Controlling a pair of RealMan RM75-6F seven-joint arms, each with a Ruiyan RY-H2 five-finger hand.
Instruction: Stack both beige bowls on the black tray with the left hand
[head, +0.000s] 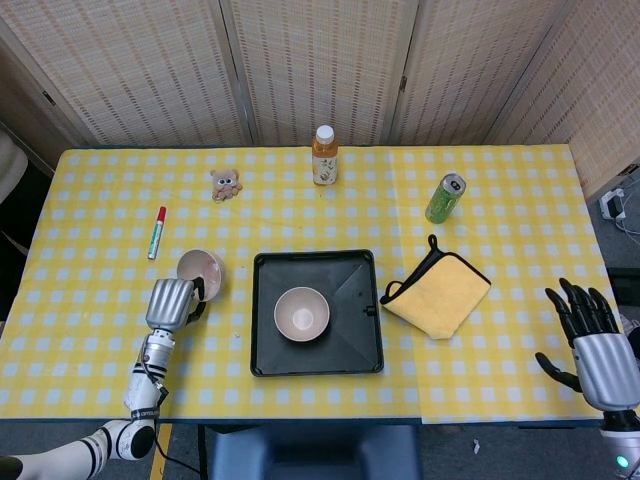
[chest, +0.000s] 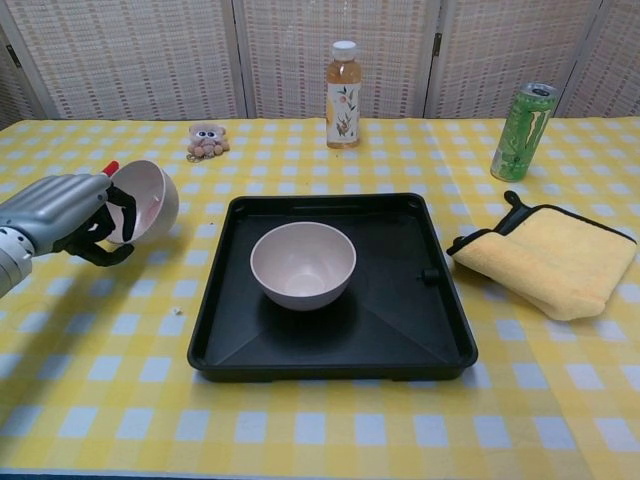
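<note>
A folding screen (head: 320, 70) of pale woven panels in dark frames stands right behind the surface (head: 500, 200) — a table under a yellow-and-white checked cloth. Dark floor shows beyond the surface's left and right ends, and a white plug block with cables (head: 613, 204) lies off its right end.
</note>
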